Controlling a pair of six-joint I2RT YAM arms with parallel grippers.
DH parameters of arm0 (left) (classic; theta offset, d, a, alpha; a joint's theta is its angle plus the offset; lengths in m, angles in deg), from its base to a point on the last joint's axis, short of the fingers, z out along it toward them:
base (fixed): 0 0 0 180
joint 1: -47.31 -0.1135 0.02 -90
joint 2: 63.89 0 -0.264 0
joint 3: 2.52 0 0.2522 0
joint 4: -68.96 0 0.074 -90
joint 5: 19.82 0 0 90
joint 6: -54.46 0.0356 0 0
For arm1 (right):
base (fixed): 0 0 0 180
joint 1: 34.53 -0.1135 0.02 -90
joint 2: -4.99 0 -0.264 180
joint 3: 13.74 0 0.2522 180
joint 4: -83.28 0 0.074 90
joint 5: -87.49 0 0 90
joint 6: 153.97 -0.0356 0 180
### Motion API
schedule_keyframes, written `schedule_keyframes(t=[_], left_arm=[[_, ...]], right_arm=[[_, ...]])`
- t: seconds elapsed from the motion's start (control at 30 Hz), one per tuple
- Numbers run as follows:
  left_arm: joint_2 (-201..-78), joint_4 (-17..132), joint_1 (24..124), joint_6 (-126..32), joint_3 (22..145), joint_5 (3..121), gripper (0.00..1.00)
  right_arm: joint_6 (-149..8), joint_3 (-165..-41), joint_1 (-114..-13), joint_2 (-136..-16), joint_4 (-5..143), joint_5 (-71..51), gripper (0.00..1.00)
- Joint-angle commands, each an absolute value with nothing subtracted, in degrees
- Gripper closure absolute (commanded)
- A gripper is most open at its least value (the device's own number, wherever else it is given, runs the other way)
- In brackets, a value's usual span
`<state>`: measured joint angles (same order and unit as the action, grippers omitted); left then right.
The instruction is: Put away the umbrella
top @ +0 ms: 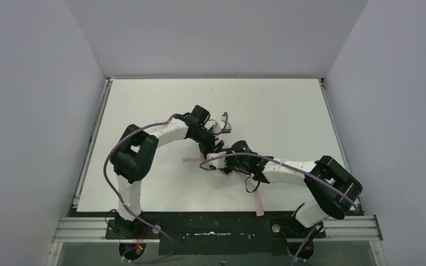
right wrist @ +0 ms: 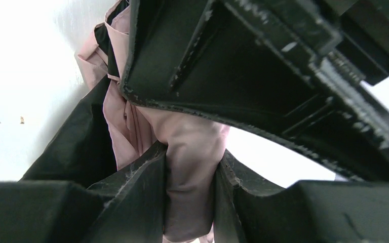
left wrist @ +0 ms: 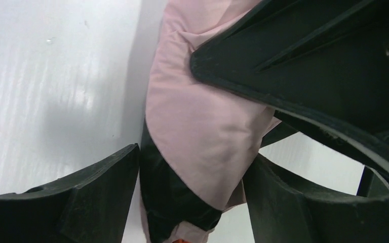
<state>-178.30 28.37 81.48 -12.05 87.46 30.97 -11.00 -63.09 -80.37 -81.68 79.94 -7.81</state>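
Observation:
The umbrella (left wrist: 197,111) is a pale pink bundle of fabric with black parts, lying on the white table (top: 277,116) where the two arms meet. In the top view only a pink edge of the umbrella (top: 191,159) shows beside the grippers. My left gripper (left wrist: 195,154) straddles the bundle with wide jaws. The fabric nearly fills the gap, and slivers of table show beside each finger. My right gripper (right wrist: 190,157) is shut on a narrow fold of the umbrella (right wrist: 131,131), the cloth squeezed between both fingers. In the top view the left gripper (top: 215,145) and right gripper (top: 222,160) almost touch.
A thin pink strip (top: 258,202) lies by the table's front edge, under the right arm. Grey walls close in the table on three sides. The right arm's black gripper body (left wrist: 309,61) crowds the left wrist view, very close to my left fingers.

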Motion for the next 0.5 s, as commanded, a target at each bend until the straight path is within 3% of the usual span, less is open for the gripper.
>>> schedule_keyframes(t=[0.0, 0.37, 0.47], left_arm=[[-178.61, 27.62, 82.62, -10.44, 89.55, 30.53, 0.33], [-180.09, 24.87, 83.78, -9.50, 90.49, 36.29, 0.69], [-179.85, 25.09, 84.08, -9.52, 89.77, 37.78, 0.75]], right_arm=[[-12.75, -61.12, -80.68, -83.35, 72.79, -8.47, 0.91], [-14.84, -60.78, -80.68, -83.52, 76.45, -6.73, 0.85], [-15.25, -60.65, -80.67, -82.78, 77.08, -6.47, 0.76]])
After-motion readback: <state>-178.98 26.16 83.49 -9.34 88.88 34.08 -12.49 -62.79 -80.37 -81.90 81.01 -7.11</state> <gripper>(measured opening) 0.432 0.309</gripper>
